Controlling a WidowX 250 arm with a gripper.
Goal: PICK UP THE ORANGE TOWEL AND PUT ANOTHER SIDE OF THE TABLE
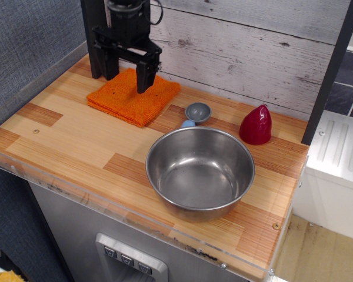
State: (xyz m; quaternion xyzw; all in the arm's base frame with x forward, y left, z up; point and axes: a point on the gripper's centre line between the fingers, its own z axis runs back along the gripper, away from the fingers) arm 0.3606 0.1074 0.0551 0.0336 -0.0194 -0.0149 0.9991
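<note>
The orange towel (133, 97) lies folded flat on the table (65, 141) at the back left, near the wall. My black gripper (125, 82) hangs open just above the towel's back part, its two fingers (145, 77) spread wide and pointing down. It holds nothing. The fingers hide a part of the towel's back edge.
A steel bowl (200, 171) stands in the middle right. A small grey-blue spoon-like cup (197, 111) lies behind it. A dark red rounded object (256, 125) stands at the back right. A dark post (96, 35) rises behind the towel. A clear edge strip (123, 202) runs along the front.
</note>
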